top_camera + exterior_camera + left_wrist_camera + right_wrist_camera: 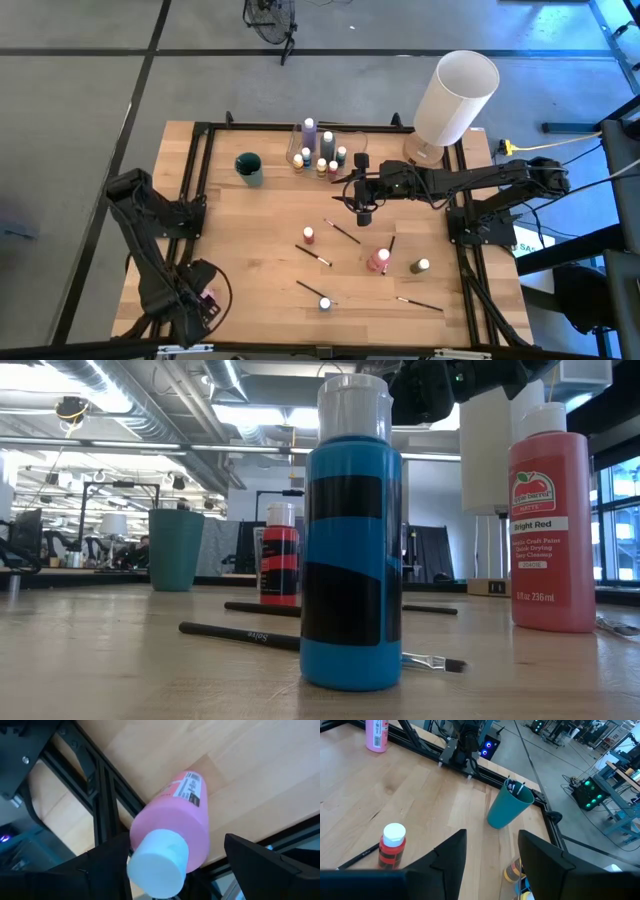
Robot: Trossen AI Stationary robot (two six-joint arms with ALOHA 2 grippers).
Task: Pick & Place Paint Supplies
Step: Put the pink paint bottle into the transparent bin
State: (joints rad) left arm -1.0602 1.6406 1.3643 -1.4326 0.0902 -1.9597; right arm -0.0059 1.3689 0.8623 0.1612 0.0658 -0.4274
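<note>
Paint bottles and brushes lie scattered over the middle and near part of the table: a red bottle, a pink bottle, an olive bottle, a blue bottle and several brushes between them, while a cluster of bottles already stands in the clear container at the far edge, beside a teal cup holding brushes. Another pink bottle stands at the near left corner, directly under the left gripper, whose fingers are spread wide on either side of its white cap without touching it. The right gripper hangs over the table's middle, near the container, its fingers parted and holding nothing; the red bottle sits off to the left of its fingers in its wrist view. Judgement: the step in hand is a pick at the corner bottle. The next move calls for lowering the left gripper squarely around the bottle's body and closing; the cap is narrow, so a grip too high may slip.
</note>
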